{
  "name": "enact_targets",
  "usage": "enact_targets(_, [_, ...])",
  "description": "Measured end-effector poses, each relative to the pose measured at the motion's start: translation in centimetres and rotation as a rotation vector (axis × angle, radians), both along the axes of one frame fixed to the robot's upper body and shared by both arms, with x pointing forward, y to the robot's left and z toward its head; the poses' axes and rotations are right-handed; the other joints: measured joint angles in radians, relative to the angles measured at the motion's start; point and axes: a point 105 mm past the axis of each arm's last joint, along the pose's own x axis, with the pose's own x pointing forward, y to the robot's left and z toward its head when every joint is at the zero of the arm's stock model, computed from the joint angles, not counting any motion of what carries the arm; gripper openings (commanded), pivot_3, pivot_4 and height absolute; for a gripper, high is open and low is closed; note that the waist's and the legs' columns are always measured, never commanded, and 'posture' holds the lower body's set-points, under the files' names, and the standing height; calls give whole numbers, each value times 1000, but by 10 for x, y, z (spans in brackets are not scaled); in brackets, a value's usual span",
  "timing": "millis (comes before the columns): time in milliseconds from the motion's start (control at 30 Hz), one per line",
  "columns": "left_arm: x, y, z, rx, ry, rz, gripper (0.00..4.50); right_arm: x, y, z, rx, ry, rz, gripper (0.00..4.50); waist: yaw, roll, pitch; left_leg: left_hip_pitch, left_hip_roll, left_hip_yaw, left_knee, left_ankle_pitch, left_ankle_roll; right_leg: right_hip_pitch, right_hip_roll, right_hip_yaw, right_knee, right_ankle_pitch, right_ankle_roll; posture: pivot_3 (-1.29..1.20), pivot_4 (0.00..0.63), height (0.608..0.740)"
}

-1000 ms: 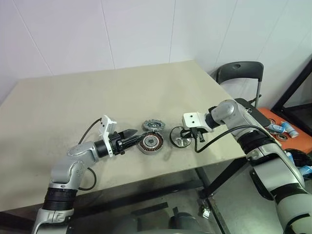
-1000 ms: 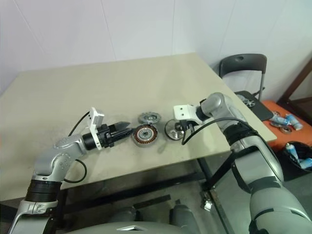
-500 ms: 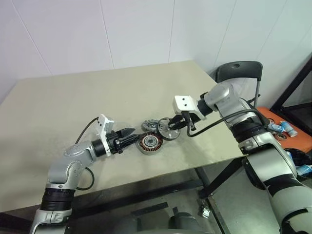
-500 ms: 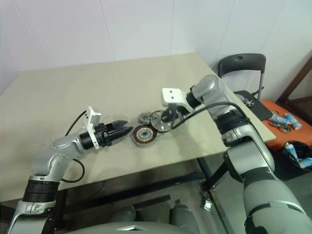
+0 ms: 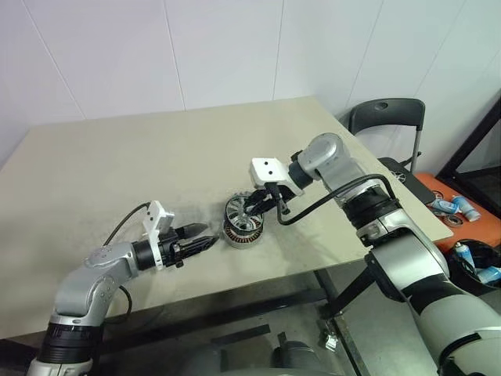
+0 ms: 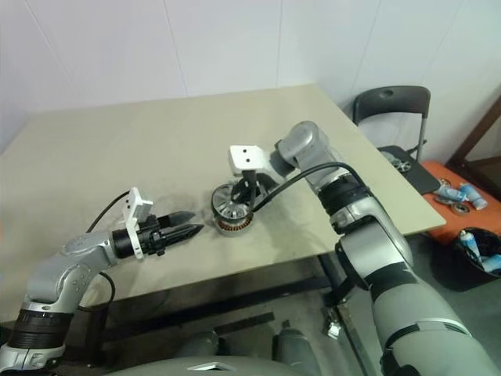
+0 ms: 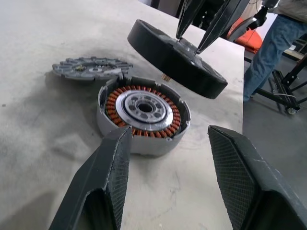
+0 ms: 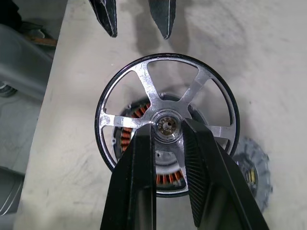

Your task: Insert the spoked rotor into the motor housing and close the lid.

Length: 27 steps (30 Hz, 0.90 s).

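The spoked rotor [image 8: 144,86], a shiny silver wheel with a dark rim, hangs tilted just above the motor housing [image 7: 144,110]. My right gripper [image 8: 168,128] is shut on the rotor's central hub, reaching in from the right [image 5: 254,205]. The housing sits on the table with its coppery windings facing up, partly visible through the rotor's spokes. The lid [image 7: 91,67], a flat dull grey notched disc, lies on the table just behind the housing. My left gripper [image 5: 211,235] is open and empty. It points at the housing from the left, a short gap away.
The beige table [image 5: 117,172] ends close in front of the housing. A black chair [image 5: 383,117] stands past the table's right edge, beside an orange tray [image 5: 450,205] of small parts. A person's legs [image 7: 268,52] stand beyond the table.
My right gripper has lifted the rotor off the table and carried it left, over the housing. My left gripper has drawn back from the housing toward the left.
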Motion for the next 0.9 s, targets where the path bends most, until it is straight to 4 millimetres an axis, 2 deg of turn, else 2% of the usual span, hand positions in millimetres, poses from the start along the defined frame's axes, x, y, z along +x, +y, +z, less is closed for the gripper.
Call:
enact_targets(500, [0,-10,4,-55,-17,33,2701,1,0,-24,-35,1,-1,442,-15,0,0,-4,0,0,-2,0,0,-5,-1,1,0,1,-1,0,0,740])
enact_targets(900, [-3,-11,0,-53,-3,42,2701,0,14,-24,-13,-18,20,442,-25,0,0,-4,0,0,-2,0,0,-5,-1,1,0,1,-1,0,0,740])
